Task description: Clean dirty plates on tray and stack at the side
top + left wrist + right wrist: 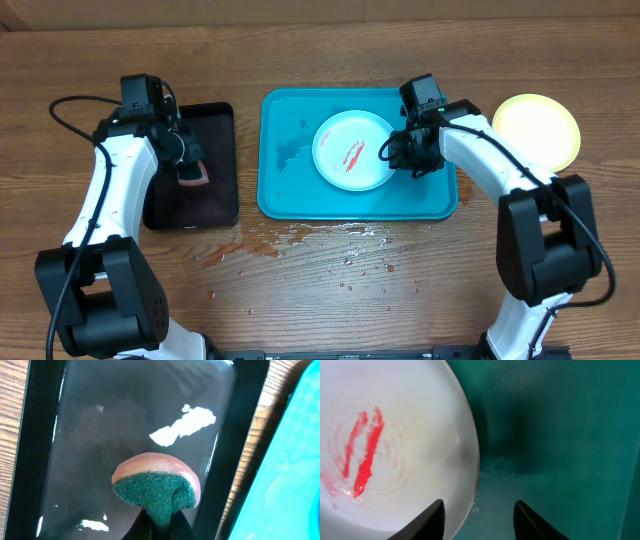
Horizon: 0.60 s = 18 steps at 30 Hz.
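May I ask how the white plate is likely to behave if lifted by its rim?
The white plate looks thin and rigid, so probably light. Water on the tray suggests its rim may slip.

Red smears (352, 157) on white plate (335, 138) — turquoise tray (283, 196) — green-pink sponge (155, 487), black tray (222, 190)

Red-smeared white plate (352, 151), flat on turquoise tray (290, 180), yellow plate (538, 130) off tray, right side

My right tool (392, 153) sits at the right rim of the white plate (340, 135), which lies in the turquoise tray (290, 180) with a red smear (352, 157). A yellow-green plate (538, 130) rests on the bench (400, 300) further right. My left tool (190, 165) hangs over the black tray (215, 205), a pinkish sponge (193, 176) at its tip.
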### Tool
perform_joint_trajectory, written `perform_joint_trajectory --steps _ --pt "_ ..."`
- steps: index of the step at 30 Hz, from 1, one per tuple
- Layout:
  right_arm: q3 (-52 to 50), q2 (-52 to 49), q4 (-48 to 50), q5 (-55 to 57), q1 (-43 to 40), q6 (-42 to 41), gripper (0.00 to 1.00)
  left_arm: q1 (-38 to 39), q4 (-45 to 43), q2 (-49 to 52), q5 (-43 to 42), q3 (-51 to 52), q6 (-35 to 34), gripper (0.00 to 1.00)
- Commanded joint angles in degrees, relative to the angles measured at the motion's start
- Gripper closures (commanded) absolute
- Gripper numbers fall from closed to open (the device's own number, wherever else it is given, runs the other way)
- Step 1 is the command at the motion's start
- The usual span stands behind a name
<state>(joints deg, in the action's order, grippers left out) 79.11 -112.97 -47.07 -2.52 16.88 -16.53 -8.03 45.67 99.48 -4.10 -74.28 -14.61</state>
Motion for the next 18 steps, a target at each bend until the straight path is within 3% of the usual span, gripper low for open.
perform_joint_trajectory --steps 1,4,6,11,18 --pt "-0.15 -1.99 1.05 0.52 -0.11 -0.22 0.56 -0.09 0.24 0.15 -0.42 0.09 0.26 0.96" --pt "-0.15 -3.61 1.97 0.33 0.11 -0.22 0.58 -0.09 0.28 0.15 -0.42 0.09 0.22 0.96" --pt "-0.15 -4.37 2.64 0.31 0.46 -0.22 0.65 -0.09 0.44 0.15 -0.42 0.09 0.20 0.96" --pt "-0.15 -5.70 3.30 0.26 0.79 -1.75 0.94 0.17 1.07 0.11 -0.44 -0.11 -0.48 0.96" --pt "0.02 -5.68 3.10 -1.60 1.60 -4.68 0.96 5.95 0.81 -2.19 0.04 -2.38 -0.52 0.96"
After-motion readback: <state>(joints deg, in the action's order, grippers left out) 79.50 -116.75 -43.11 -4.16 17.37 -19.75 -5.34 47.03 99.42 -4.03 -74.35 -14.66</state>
